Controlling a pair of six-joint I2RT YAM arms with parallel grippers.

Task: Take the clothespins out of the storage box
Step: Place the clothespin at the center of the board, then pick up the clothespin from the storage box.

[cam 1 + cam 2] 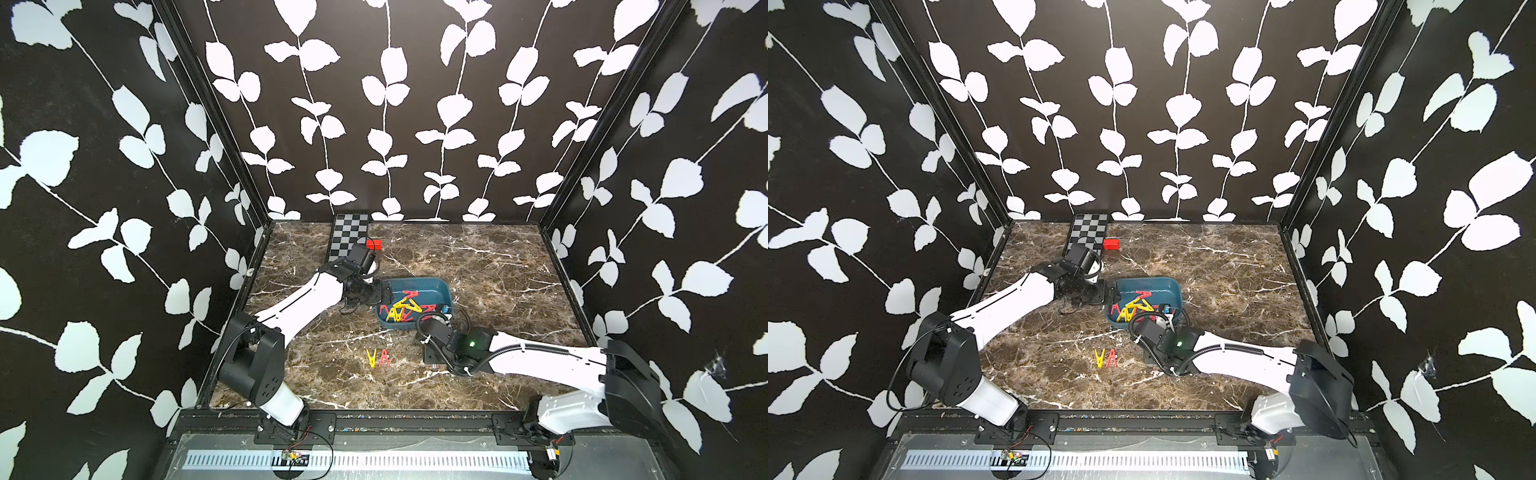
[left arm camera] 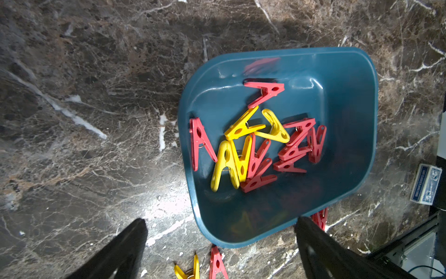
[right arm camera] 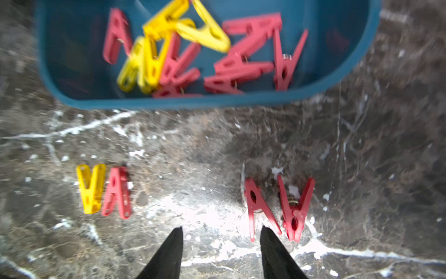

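My left gripper (image 2: 220, 219) gapes wide and empty at the rim of the shallow teal plastic storage box (image 2: 350, 52), where red and yellow plastic clothespins (image 2: 253, 145) lie piled. My right gripper (image 3: 222, 228) is parted, holding nothing, above the brown marble table (image 3: 193, 145) (two red pegs (image 3: 258, 207) lie just beside it).

Black walls (image 1: 62, 249) printed with white leafy vines closed me in on three sides. Under me lay a brown marble-patterned tabletop (image 1: 478, 257) veined in white, and light glared off it in a pale patch. Along its near edge ran a black rail (image 1: 415, 419), with a slotted pale strip (image 1: 374, 460) just outside it.
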